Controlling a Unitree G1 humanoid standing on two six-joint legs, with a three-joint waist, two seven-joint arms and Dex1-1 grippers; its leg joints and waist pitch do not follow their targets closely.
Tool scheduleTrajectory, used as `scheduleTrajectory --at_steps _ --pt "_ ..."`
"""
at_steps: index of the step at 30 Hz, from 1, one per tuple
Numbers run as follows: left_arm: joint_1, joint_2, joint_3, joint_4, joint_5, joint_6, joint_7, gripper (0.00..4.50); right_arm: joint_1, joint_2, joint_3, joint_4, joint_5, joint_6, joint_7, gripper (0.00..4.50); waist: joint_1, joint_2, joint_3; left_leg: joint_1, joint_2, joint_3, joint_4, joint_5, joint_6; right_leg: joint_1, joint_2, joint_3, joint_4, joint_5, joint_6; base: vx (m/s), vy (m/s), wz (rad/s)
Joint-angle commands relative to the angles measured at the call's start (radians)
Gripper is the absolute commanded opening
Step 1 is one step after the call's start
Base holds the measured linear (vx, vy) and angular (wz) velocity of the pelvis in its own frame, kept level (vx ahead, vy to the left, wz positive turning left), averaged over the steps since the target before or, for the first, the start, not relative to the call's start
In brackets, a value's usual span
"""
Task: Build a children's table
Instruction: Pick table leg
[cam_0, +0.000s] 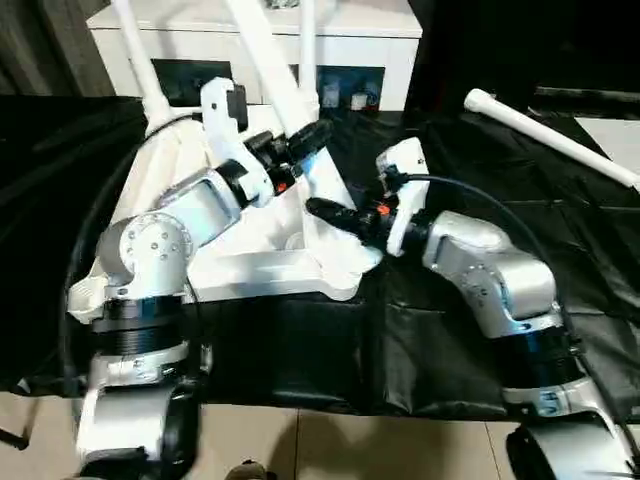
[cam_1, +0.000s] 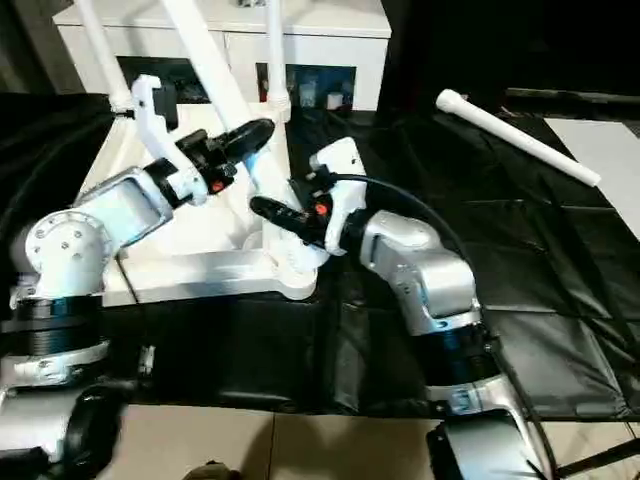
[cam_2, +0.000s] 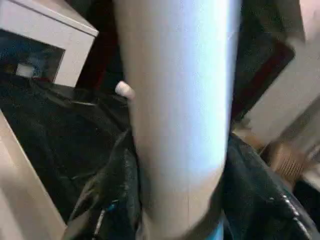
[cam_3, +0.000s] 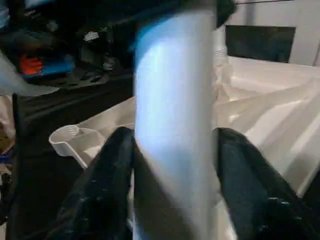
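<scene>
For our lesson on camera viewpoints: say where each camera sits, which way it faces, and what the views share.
Left and right eye views: on the head, facing down over silver forearms at the tabletop on the black cloth.
Left wrist view: looking along the left gripper at a leg.
Right wrist view: looking along the right gripper at the same leg.
Shared: that leg, between both grippers' fingers.
</scene>
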Motion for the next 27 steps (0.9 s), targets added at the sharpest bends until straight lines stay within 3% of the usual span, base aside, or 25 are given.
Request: scheduleTrajectory --at_steps 1,6,7,11,13,14,15,19,21,24,27 --pt "0.011 0.019 -0.029 -0.033 0.014 -0.004 -0.035 1.84 -0.027 -0.016 -0.015 0.014 0.0 0.012 0.005 2.95 -0.005 -0.002 -0.082 0.018 0.011 -0.002 -0.064 -0.097 -0.022 0.06 -0.05 0.041 -0.057 0.027 -0.199 0.0 0.0 0.0" --pt "0.023 0.056 -0.088 -0.057 0.042 -0.042 -0.115 1.81 -0.045 -0.025 -0.013 0.04 0.013 0.023 0.036 3.03 -0.005 0.001 -0.083 0.018 0.011 -0.002 -0.064 -0.098 -0.025 0.06 -0.05 0.041 -0.056 0.015 -0.196 0.0 0.0 0.0" --pt "0.027 0.089 -0.131 -0.068 0.062 -0.069 -0.173 1.81 -0.067 -0.048 -0.01 0.053 0.047 0.082 0.092 3.03 -0.002 -0.003 -0.083 0.019 0.01 -0.003 -0.064 -0.092 -0.021 0.06 -0.05 0.04 -0.056 0.019 -0.197 0.0 0.0 0.0" --pt "0.032 0.121 -0.169 -0.079 0.082 -0.083 -0.221 1.81 -0.085 -0.076 0.002 0.063 0.064 0.126 0.138 3.03 0.0 -0.004 -0.084 0.017 0.011 -0.001 -0.061 -0.068 -0.014 0.06 -0.051 0.041 -0.051 0.046 -0.203 0.0 0.0 0.0" --pt "0.034 0.145 -0.196 -0.098 0.084 -0.089 -0.275 1.81 -0.104 -0.125 0.048 0.076 0.061 0.177 0.215 3.03 0.0 -0.007 -0.085 0.018 0.01 -0.001 -0.061 -0.067 -0.013 0.062 -0.05 0.04 -0.05 0.044 -0.208 0.0 0.0 0.0" --pt "0.033 0.15 -0.201 -0.101 0.084 -0.091 -0.287 1.81 -0.107 -0.132 0.054 0.079 0.061 0.184 0.227 3.03 -0.002 -0.02 -0.085 0.016 0.01 0.002 -0.061 -0.058 -0.007 0.063 -0.049 0.041 -0.051 0.05 -0.208 0.0 0.0 0.0" --pt "0.032 0.152 -0.205 -0.104 0.083 -0.092 -0.295 1.81 -0.11 -0.136 0.058 0.081 0.062 0.19 0.236 3.03 0.0 -0.015 -0.084 0.015 0.01 0.0 -0.06 -0.055 -0.007 0.063 -0.051 0.041 -0.047 0.047 -0.21 0.0 0.0 0.0" --pt "0.027 0.161 -0.223 -0.103 0.098 -0.112 -0.313 1.81 -0.12 -0.159 0.095 0.102 0.055 0.212 0.289 3.03 0.001 -0.023 -0.083 0.017 0.012 0.002 -0.061 -0.066 -0.009 0.061 -0.053 0.041 -0.051 0.017 -0.209 0.0 0.0 0.0" --pt "0.027 0.162 -0.224 -0.102 0.094 -0.116 -0.319 1.81 -0.121 -0.162 0.108 0.107 0.052 0.213 0.296 3.03 0.0 -0.021 -0.082 0.017 0.013 0.001 -0.062 -0.077 -0.014 0.06 -0.054 0.041 -0.051 0.001 -0.209 0.0 0.0 0.0" --pt "0.028 0.163 -0.224 -0.099 0.099 -0.128 -0.326 1.81 -0.125 -0.159 0.12 0.111 0.053 0.22 0.307 3.03 0.001 -0.029 -0.083 0.017 0.013 0.002 -0.061 -0.074 -0.017 0.06 -0.054 0.042 -0.05 0.004 -0.21 0.0 0.0 0.0" --pt "0.029 0.164 -0.223 -0.092 0.106 -0.139 -0.337 1.81 -0.124 -0.154 0.136 0.107 0.053 0.225 0.325 3.03 0.002 -0.027 -0.081 0.018 0.014 0.001 -0.062 -0.083 -0.018 0.058 -0.055 0.042 -0.05 -0.016 -0.205 0.0 0.0 0.0"
